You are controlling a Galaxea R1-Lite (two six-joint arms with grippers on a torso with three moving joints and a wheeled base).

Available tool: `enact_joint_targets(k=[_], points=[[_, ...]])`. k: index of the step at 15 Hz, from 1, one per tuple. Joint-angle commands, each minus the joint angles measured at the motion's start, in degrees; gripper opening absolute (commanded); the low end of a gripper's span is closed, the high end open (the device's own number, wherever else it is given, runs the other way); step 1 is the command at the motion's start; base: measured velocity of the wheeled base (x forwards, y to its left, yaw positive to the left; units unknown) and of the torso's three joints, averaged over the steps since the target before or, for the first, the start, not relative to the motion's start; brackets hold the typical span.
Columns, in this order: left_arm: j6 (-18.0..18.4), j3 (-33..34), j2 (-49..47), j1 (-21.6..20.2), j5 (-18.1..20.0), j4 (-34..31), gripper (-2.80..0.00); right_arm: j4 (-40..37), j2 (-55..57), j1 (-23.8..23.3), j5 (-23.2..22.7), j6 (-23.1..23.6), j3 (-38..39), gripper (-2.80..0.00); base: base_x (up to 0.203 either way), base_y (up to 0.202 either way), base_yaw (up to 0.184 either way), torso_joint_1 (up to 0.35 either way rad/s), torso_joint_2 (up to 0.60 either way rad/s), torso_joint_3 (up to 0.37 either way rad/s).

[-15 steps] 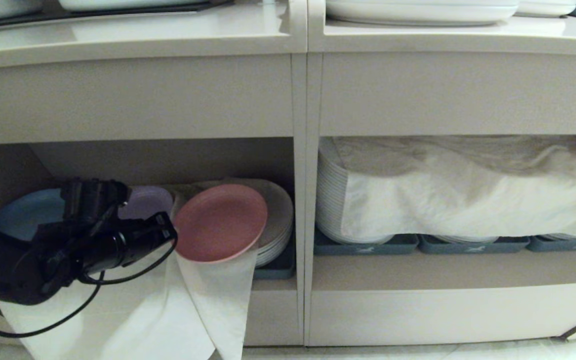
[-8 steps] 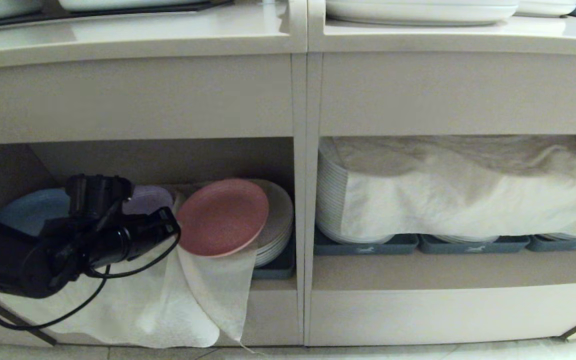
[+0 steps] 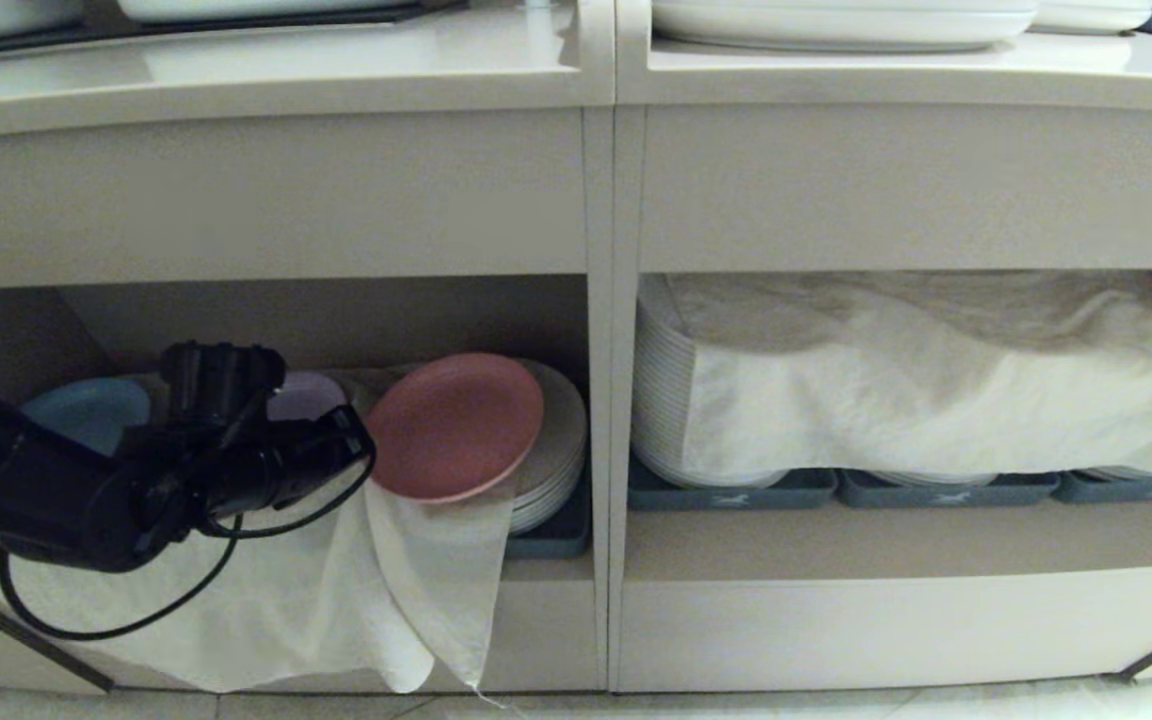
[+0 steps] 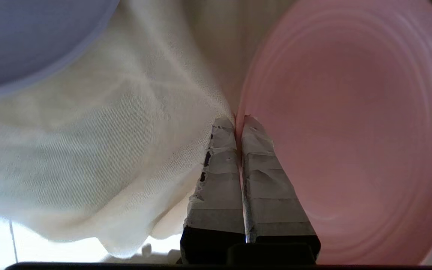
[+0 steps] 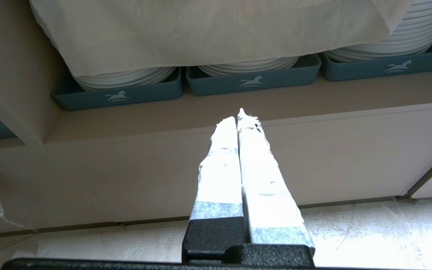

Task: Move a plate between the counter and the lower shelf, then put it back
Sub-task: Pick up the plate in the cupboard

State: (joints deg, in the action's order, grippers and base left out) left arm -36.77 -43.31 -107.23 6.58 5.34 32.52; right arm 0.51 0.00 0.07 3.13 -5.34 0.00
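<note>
**Right gripper idle before the plate shelf**

Your right gripper [image 5: 238,120] has its jaws pressed together, hanging above the pale floor [image 5: 351,232]. Ahead, three blue-grey trays [image 5: 251,80] line the shelf's [image 5: 201,112] front edge, holding white plate stacks [image 5: 126,78] under a cloth [image 5: 208,30].

Soft, even indoor light; shelf interiors shaded.

Head view: the surface [image 3: 266,75] shows broad pale glare, while the lower shelf [image 3: 336,320] recess falls into shadow and straight edges bow near the frame borders (wide-angle distortion). Left wrist view: the plate [image 4: 351,131] is blurred at close range. Right wrist view: taped fingers [image 5: 219,157] are overexposed and the floor [image 5: 351,232] is glaring.
</note>
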Motion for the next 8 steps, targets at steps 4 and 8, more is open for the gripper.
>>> enact_joint_targets(k=[4,8], points=[[-0.28,-2.81,-4.27,0.01,0.10,0.17,-2.80,0.02,0.00,0.01,0.03,-0.02,0.00,-2.80,0.000,0.000,0.000,0.000,0.00,0.000],[-0.32,-4.40,-6.05,0.78,0.02,0.17,-2.80,0.02,0.00,0.01,0.03,-0.02,0.00,-2.80,0.000,0.000,0.000,0.000,0.00,0.000]])
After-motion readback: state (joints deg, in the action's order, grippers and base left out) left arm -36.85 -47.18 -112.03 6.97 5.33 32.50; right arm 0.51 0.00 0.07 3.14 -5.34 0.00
